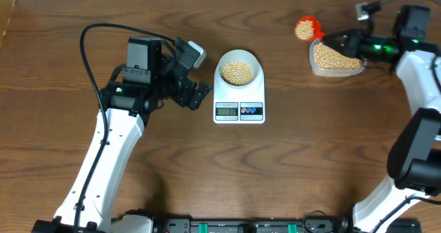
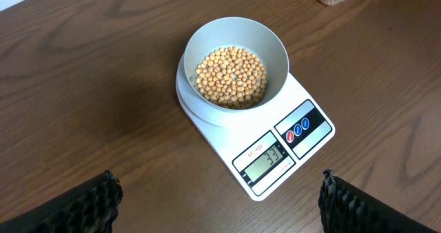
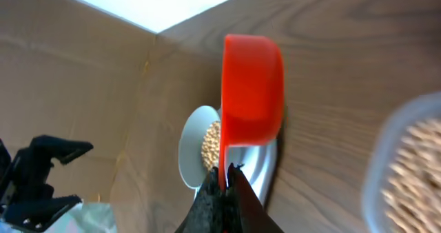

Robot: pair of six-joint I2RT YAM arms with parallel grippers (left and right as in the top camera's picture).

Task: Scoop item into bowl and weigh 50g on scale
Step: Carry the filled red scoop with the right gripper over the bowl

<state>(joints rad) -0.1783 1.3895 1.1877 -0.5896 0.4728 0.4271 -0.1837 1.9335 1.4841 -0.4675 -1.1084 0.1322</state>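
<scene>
The white scale [image 1: 227, 98] stands mid-table with the pale bowl [image 1: 238, 53] on it, partly filled with tan beans [image 1: 238, 71]. In the left wrist view the bowl [image 2: 207, 34] and its beans [image 2: 231, 74] sit on the scale [image 2: 313, 102], whose display reads 33. My left gripper [image 2: 220, 198] is open just left of the scale, nothing between its fingers [image 2: 76, 209]. My right gripper [image 3: 225, 174] is shut on the handle of a red scoop [image 3: 251, 88]. That scoop [image 1: 306, 28] is full of beans and hangs at the back right, beside the tub.
A clear plastic tub [image 1: 335, 57] of beans sits at the back right, under the right arm, and shows blurred in the right wrist view [image 3: 413, 164]. The left arm [image 1: 117, 133] lies across the table's left half. Bare wood lies in front of the scale.
</scene>
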